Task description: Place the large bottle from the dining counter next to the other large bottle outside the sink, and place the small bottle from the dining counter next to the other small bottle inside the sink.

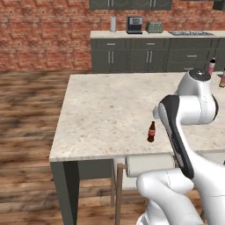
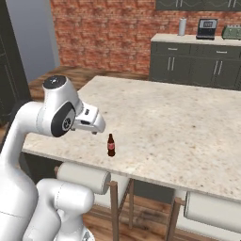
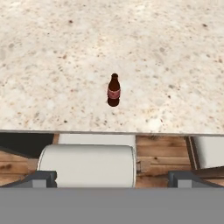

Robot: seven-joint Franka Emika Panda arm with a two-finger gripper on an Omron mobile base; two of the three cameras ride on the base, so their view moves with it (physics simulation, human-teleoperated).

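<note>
The end effector [image 3: 112, 177] stands spread wide with nothing between its dark finger tips [image 3: 38, 178], which rise at the bottom of the hand view, well short of anything it could grasp. Straight ahead of it, the small bottle [image 3: 113, 90] stands upright on the worktop [image 3: 52, 65], near the worktop's front edge and apart from everything else; the base views show the same dark, red-labelled bottle [image 1: 151, 132] just in from that edge. Below the edge, nearer the hand than the bottle, sits a white-cushioned stool [image 3: 87, 164], with a second one [image 2: 214, 212] to the side. Far beyond the small bottle, toward the worktop's far right corner in the left base view, the large bottle [image 1: 211, 67] with its pink upper body stands partly hidden by the arm. The step in hand appears to be the approach to the small bottle. To do it well, the hand should probably pass over the stool cushion and the worktop edge, keep the bottle centred between the tips, and come down level with the label rather than the narrow neck. The bottle is slim and light-looking, so a touch from one tip before the other could topple it; closing evenly on both sides looks safest.
</note>
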